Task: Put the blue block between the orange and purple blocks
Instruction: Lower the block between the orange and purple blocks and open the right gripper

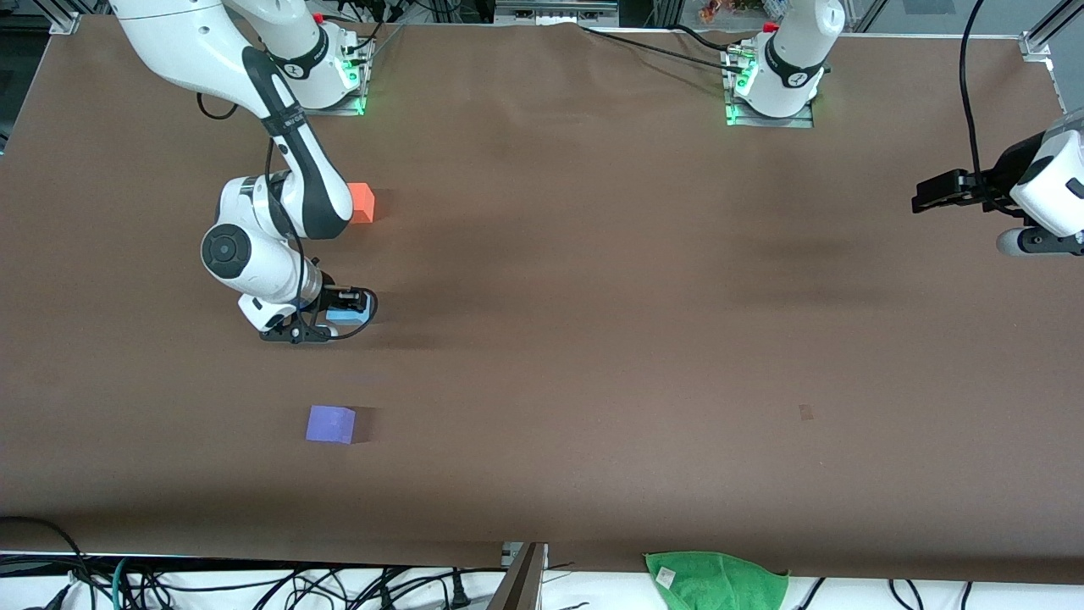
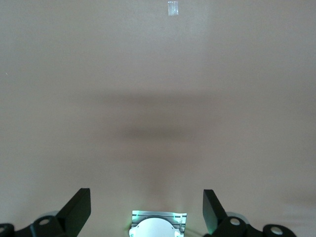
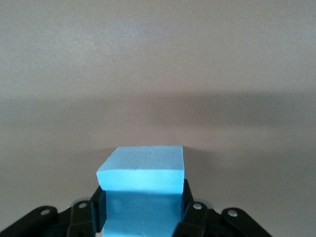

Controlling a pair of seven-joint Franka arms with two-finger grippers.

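Observation:
My right gripper point(image 1: 349, 310) is shut on the light blue block point(image 1: 344, 316), low over the table between the orange block point(image 1: 362, 202) and the purple block point(image 1: 330, 424). In the right wrist view the blue block point(image 3: 143, 180) fills the space between the fingers point(image 3: 193, 217). The orange block sits farther from the front camera, partly hidden by the right arm. The purple block lies nearer to the camera. My left gripper point(image 1: 921, 202) is open and empty, held high over the left arm's end of the table; its fingers point(image 2: 78, 210) stand wide apart.
A green cloth point(image 1: 716, 576) lies at the table's edge nearest the front camera. A small patch point(image 1: 805, 412) marks the brown table cover point(image 1: 593, 339); it also shows in the left wrist view point(image 2: 173, 8). The left arm's base point(image 2: 158, 226) shows in the left wrist view.

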